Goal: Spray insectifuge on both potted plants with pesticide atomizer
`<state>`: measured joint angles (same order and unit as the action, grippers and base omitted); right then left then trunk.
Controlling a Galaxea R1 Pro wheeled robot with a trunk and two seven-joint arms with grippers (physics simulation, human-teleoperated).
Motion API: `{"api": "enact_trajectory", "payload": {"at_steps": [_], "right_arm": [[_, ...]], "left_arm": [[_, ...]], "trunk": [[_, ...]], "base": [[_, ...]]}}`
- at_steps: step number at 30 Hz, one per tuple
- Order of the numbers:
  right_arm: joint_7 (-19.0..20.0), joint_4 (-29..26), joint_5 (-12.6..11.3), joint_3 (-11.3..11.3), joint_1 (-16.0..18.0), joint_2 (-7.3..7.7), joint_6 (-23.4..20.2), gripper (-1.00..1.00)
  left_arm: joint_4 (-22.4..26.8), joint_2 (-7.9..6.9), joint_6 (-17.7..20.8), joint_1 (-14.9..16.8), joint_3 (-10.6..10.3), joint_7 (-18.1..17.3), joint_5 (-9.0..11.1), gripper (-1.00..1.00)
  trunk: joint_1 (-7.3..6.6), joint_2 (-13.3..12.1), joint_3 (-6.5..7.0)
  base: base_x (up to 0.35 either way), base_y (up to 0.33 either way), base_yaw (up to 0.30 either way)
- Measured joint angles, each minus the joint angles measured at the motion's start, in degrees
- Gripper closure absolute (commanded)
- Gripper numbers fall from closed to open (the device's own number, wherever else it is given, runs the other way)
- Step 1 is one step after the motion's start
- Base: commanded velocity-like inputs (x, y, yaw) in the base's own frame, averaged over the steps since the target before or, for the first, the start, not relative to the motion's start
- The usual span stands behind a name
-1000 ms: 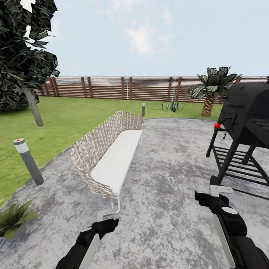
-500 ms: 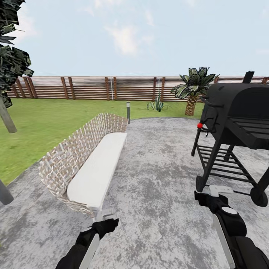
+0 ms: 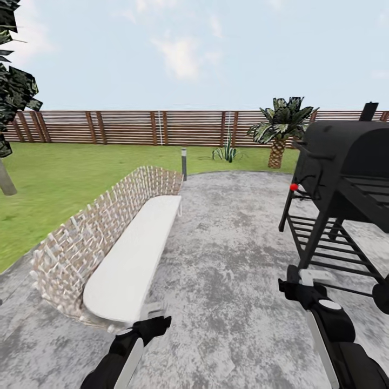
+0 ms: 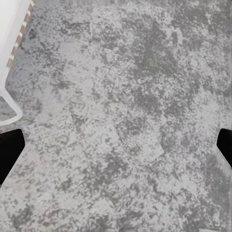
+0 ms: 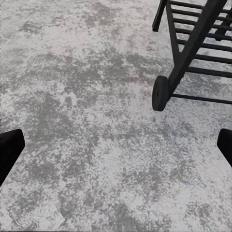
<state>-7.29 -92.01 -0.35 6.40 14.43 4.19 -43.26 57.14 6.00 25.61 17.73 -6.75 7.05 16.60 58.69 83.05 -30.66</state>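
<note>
Right now I'm driving across the stone patio (image 3: 237,259) with both arms tucked low. My left pincer (image 3: 153,312) and right pincer (image 3: 310,276) are spread wide, dark fingertips at the wrist views' edges, holding nothing. Beyond the left pincer runs a wicker bench (image 3: 108,243); beyond the right stands a black grill (image 3: 340,178). I can't spot the atomizer or the speckled potted plants, so their look stays unjudged. I'd keep turning slowly, scanning the lawn (image 3: 70,173) toward the fence (image 3: 135,127), clear of the grill's wheel (image 5: 160,93).

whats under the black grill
Under the black barrel grill a black slatted shelf sits above the grey stone patio. Its far side is cut off.
</note>
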Motion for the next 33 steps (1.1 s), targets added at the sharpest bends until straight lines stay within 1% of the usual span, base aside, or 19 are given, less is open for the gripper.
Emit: {"api": "enact_trajectory", "payload": {"at_steps": [5, 10, 14, 16, 18, 22, 29, 33], "right_arm": [[0.2, 0.6, 0.0, -0.7, 0.1, 0.04, -1.8, -1.00], [0.4, 2.7, 0.1, -1.0, 0.2, 0.11, -3.2, -1.00], [2.7, 3.0, 0.2, -1.1, 0.2, 0.13, -3.3, -1.00], [3.4, 3.0, 0.3, -1.6, 0.2, 0.06, -3.4, -1.00], [3.8, 3.0, 0.3, -2.6, 0.2, 0.03, -3.4, -1.00], [4.0, 2.9, 0.3, -3.8, 0.2, 0.01, -3.6, -1.00], [4.1, 2.9, 0.4, -4.3, 0.2, 0.01, -3.7, -1.00], [4.1, 2.9, 0.4, -4.3, 0.2, 0.01, -3.7, -1.00]], "left_arm": [[0.0, 0.00, 0.0, 0.0, 0.0, 0.0, 0.0, -1.00], [0.0, -0.01, 0.0, 0.0, 0.0, 0.0, -0.1, -1.00], [0.0, -0.06, 0.0, 0.0, 0.1, 0.0, 0.0, -1.00], [-0.1, -0.07, 0.0, 0.0, 0.1, 0.0, 0.0, -1.00], [-0.4, -0.08, 0.0, 0.0, 0.1, 0.0, 0.0, -1.00], [-0.7, -0.13, 0.0, 0.0, 0.2, 0.0, 0.0, -1.00], [-0.8, -0.18, 0.0, 0.0, 0.3, 0.0, 0.0, -1.00], [-0.8, -0.24, 0.0, 0.0, 0.5, 0.0, 0.0, -1.00]], "trunk": [[0.00, 0.0, 0.00], [0.00, 0.0, 0.00], [0.00, 0.0, 0.00], [0.00, 0.0, 0.00], [0.00, 0.0, 0.00], [0.00, 0.0, 0.00], [0.00, 0.0, 0.00], [0.00, 0.0, 0.00]], "base": [[0.338, -0.106, 0.000], [0.338, -0.114, 0.000], [0.338, -0.124, 0.000], [0.338, -0.122, -0.027], [0.338, -0.106, -0.137], [0.338, -0.050, -0.218], [0.338, -0.011, -0.259], [0.338, 0.002, -0.116]]}}
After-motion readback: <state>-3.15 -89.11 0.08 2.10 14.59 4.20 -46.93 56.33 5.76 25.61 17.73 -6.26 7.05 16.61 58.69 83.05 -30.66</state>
